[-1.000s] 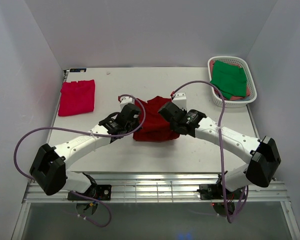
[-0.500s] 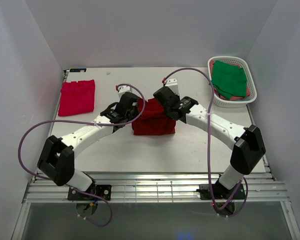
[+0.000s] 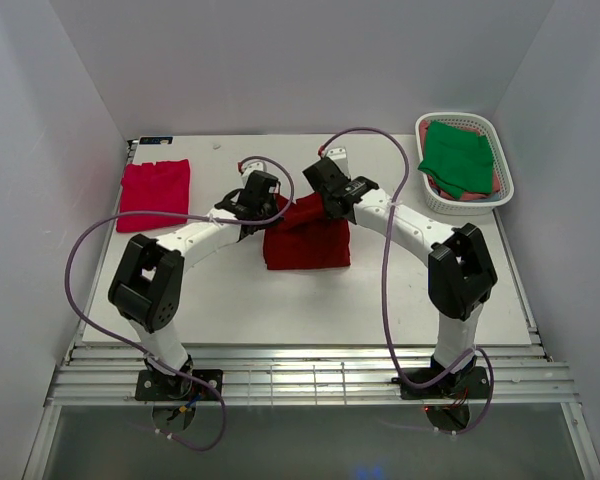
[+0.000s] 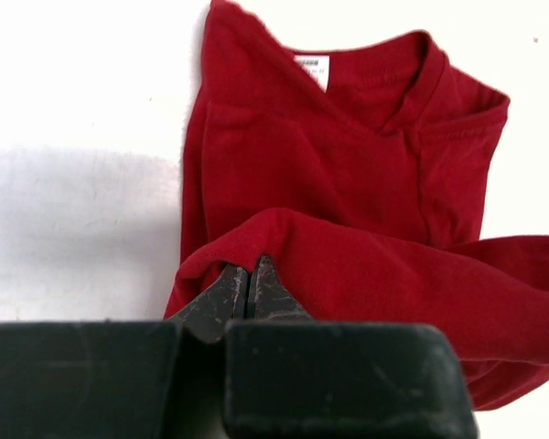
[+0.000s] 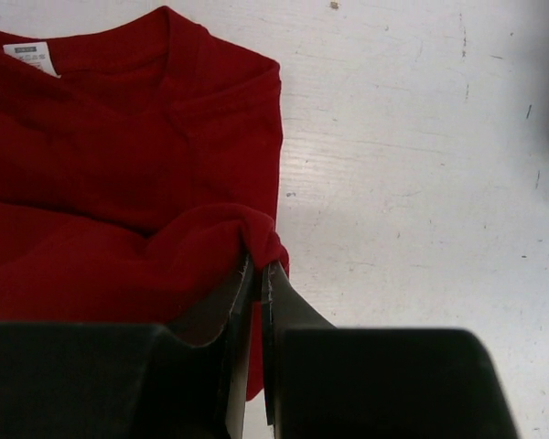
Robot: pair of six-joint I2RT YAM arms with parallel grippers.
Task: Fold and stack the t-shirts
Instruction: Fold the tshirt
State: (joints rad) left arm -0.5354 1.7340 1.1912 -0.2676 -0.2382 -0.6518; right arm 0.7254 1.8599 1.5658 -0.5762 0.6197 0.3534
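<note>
1. The dark red t-shirt [image 3: 305,238] lies partly folded in the middle of the table [image 3: 380,295], between the two grippers.
2. The left gripper [image 3: 269,211] sits at the shirt's left side, toward its far edge. Its jaws are pinched together on a raised fold of the dark red cloth.
3. In the left wrist view, the cloth drapes over the fingertips of the left gripper [image 4: 250,274]. The rest of the shirt [image 4: 348,183] spreads beyond them, up to the neckline and its white label [image 4: 313,66].
4. The right gripper [image 3: 327,205] is at the shirt's right side, also clamped on a bunched fold of the same shirt [image 5: 119,183]. The cloth lies mostly to the left of its tips [image 5: 259,267].
5. The pinkish-red t-shirt [image 3: 154,194] lies flat at the table's far left, well apart from both grippers.
6. The green t-shirt [image 3: 458,155] rests in the white basket [image 3: 507,178] at the far right corner.
</note>
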